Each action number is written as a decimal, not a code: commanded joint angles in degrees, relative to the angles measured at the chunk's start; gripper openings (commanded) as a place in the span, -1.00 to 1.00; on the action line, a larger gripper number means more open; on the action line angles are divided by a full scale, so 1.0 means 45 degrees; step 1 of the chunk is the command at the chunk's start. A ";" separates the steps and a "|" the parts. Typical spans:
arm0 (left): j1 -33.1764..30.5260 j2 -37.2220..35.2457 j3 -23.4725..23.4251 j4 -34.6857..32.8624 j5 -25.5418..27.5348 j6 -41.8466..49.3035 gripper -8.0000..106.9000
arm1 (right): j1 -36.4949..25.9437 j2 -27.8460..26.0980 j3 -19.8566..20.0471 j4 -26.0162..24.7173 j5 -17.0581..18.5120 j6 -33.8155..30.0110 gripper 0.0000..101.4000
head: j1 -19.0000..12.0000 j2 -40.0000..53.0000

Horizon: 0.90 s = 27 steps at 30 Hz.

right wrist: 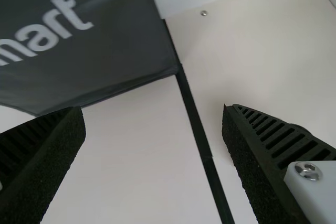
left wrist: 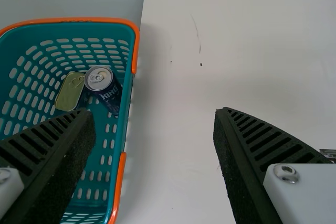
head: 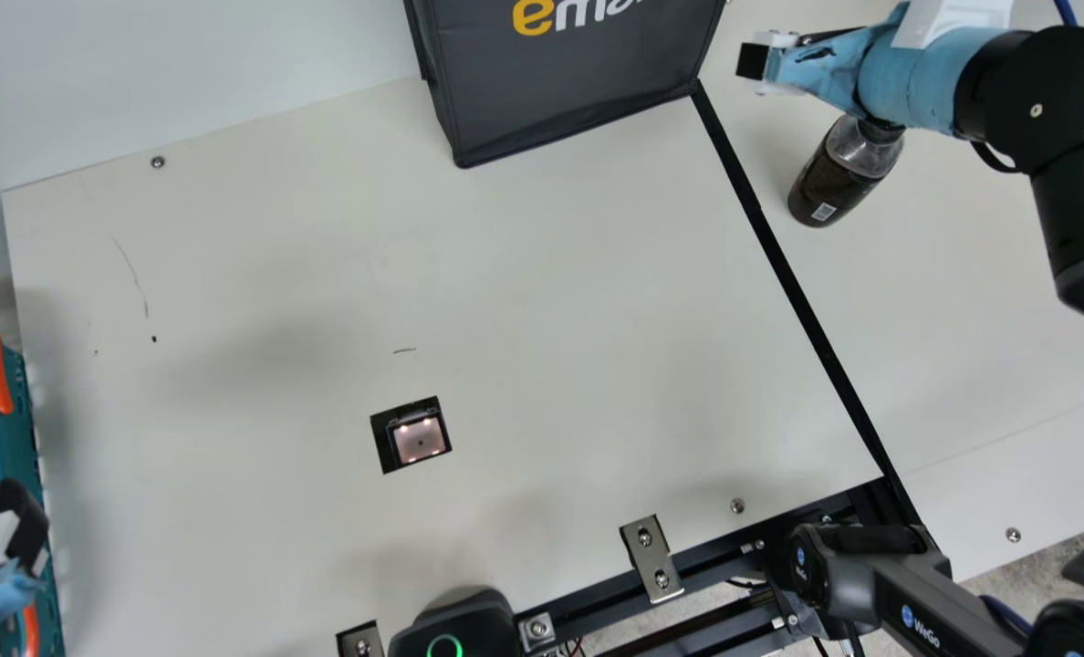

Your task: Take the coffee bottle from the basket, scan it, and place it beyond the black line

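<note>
The dark coffee bottle (head: 839, 178) appears to stand upright on the table, on the right side of the black line (head: 797, 283), its cap partly behind my right arm. My right gripper (head: 754, 62) is over the table beyond the bottle, not touching its visible part. In the right wrist view, the right gripper (right wrist: 155, 129) is open with nothing between its fingers. At the left edge, my left gripper (head: 17, 525) is over the teal basket (head: 26, 411). In the left wrist view, the left gripper (left wrist: 155, 135) is open and empty. The scanner (head: 419, 440) is set into the table.
In the basket (left wrist: 128, 108) are a dark blue can (left wrist: 107, 90) and a flat tin (left wrist: 69, 93). A black bag (head: 569, 82) stands at the back, its corner by the black line. A metal frame (head: 715, 561) and a black device (head: 460, 630) sit at the front edge.
</note>
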State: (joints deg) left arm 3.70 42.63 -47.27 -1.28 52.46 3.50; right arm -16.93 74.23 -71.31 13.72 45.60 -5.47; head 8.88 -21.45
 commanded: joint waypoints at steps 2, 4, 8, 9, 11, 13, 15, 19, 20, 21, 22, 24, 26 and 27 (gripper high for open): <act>0.0000 0.0000 0.0000 0.0000 0.0000 0.0000 0.71 | 0.0313 -0.0096 -0.0047 0.0299 -0.0064 -0.0187 0.79 | -0.0212 -0.0030; 0.0000 0.0000 0.0000 0.0000 0.0000 0.0000 0.71 | 0.0519 -0.0167 -0.0083 0.0454 -0.0069 -0.0313 0.79 | -0.0212 -0.0030; 0.0000 0.0000 0.0000 0.0000 0.0000 0.0000 0.71 | 0.0924 -0.0301 -0.0137 0.0688 -0.0064 -0.0574 0.79 | -0.0212 -0.0030; 0.0000 0.0000 0.0000 0.0000 0.0000 0.0000 0.71 | 0.1025 -0.0337 -0.0147 0.0731 -0.0057 -0.0638 0.79 | -0.0212 -0.0030; 0.0000 0.0000 0.0000 0.0000 0.0000 0.0000 0.71 | 0.1240 -0.0406 -0.0172 0.0799 -0.0034 -0.0770 0.79 | -0.0212 -0.0030; 0.0000 0.0000 0.0000 0.0000 0.0000 0.0000 0.71 | 0.1448 -0.0478 -0.0188 0.0847 -0.0008 -0.0904 0.79 | -0.0212 -0.0030; 0.0000 0.0000 0.0000 0.0000 0.0000 0.0000 0.71 | 0.1655 -0.0552 -0.0213 0.0864 0.0039 -0.1001 0.79 | -0.0212 -0.0030; 0.0000 0.0000 0.0000 0.0000 0.0000 0.0000 0.71 | 0.2038 -0.0702 -0.0228 0.0863 0.0135 -0.1151 0.79 | -0.0212 -0.0030; 0.0000 0.0000 0.0000 0.0000 0.0000 0.0000 0.71 | 0.2126 -0.0743 -0.0228 0.0853 0.0165 -0.1171 0.79 | -0.0212 -0.0030; 0.0000 0.0000 0.0000 0.0000 0.0000 0.0000 0.71 | 0.2209 -0.0782 -0.0226 0.0843 0.0192 -0.1192 0.79 | -0.0212 -0.0030; 0.0000 0.0000 0.0000 0.0000 0.0000 0.0000 0.71 | 0.2291 -0.0822 -0.0223 0.0826 0.0219 -0.1200 0.79 | -0.0212 -0.0030; 0.0000 0.0000 0.0000 0.0000 0.0000 0.0000 0.71 | 0.2450 -0.0898 -0.0207 0.0790 0.0260 -0.1212 0.79 | -0.0212 -0.0030; 0.0000 0.0000 0.0000 0.0000 0.0000 0.0000 0.71 | 0.2595 -0.0968 -0.0190 0.0758 0.0292 -0.1226 0.79 | -0.0212 -0.0030; 0.0000 0.0000 0.0000 0.0000 0.0000 0.0000 0.71 | 0.2663 -0.1002 -0.0180 0.0741 0.0302 -0.1231 0.79 | -0.0212 -0.0030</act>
State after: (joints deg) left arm 3.70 42.63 -47.27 -1.28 52.46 3.50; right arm -5.09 69.77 -72.21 17.29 46.86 -10.97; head 8.88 -21.45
